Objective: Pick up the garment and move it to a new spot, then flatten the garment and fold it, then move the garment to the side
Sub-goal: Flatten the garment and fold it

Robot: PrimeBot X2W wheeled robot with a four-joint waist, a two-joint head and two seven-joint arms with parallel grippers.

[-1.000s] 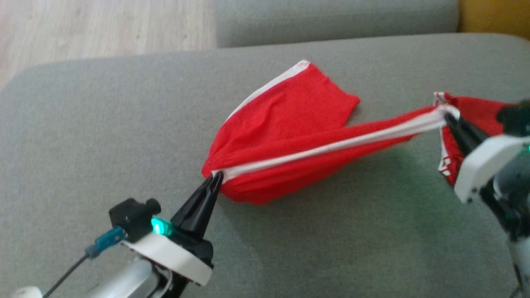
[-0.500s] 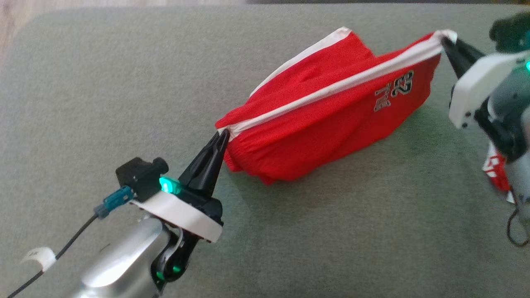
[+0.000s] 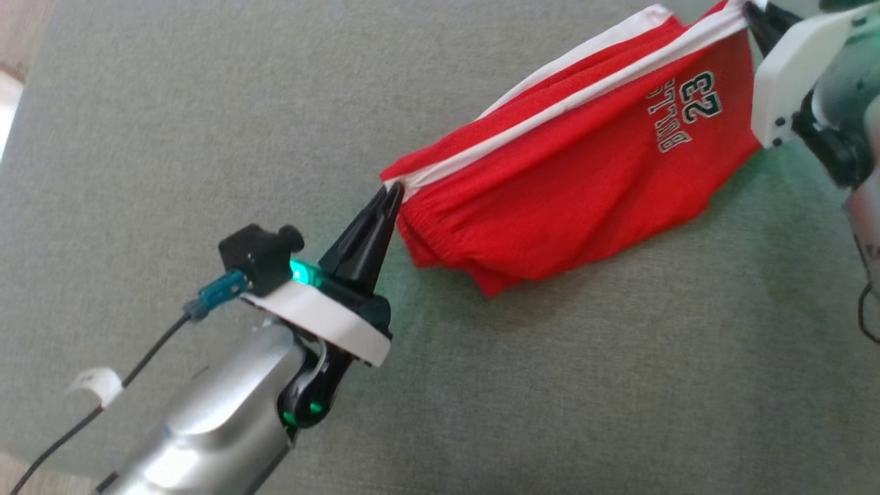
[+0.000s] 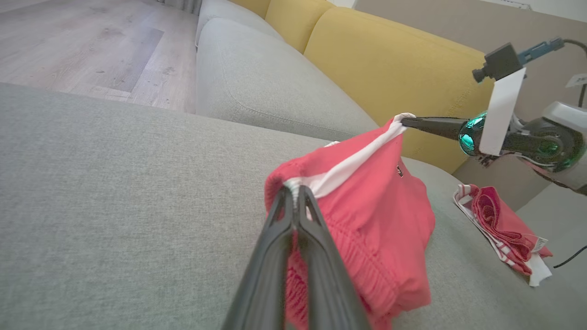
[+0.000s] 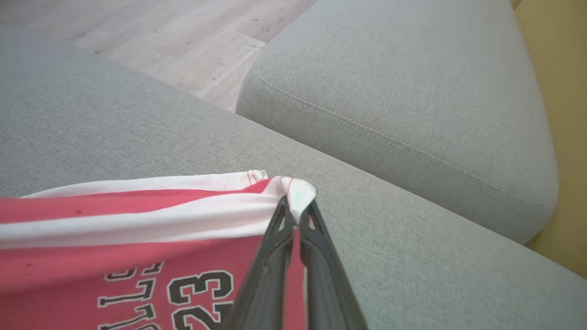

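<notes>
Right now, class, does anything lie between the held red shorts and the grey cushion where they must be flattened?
Nothing visible lies between the red shorts and the grey cushion. A crumpled red-and-white garment lies apart, near the right gripper.

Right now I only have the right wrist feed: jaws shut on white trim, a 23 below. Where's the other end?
Observer: Left jaws are shut on the same white trim, by the gathered waistband; the shorts hang stretched between both arms.
Operator: Hanging clear?
Observer: No; in the left wrist view the bottom fold seems to rest on the grey cushion.
Operator: Anything else nearby?
Observer: A second crumpled red-and-white garment lies on the cushion below the right arm, apart from the shorts.
</notes>
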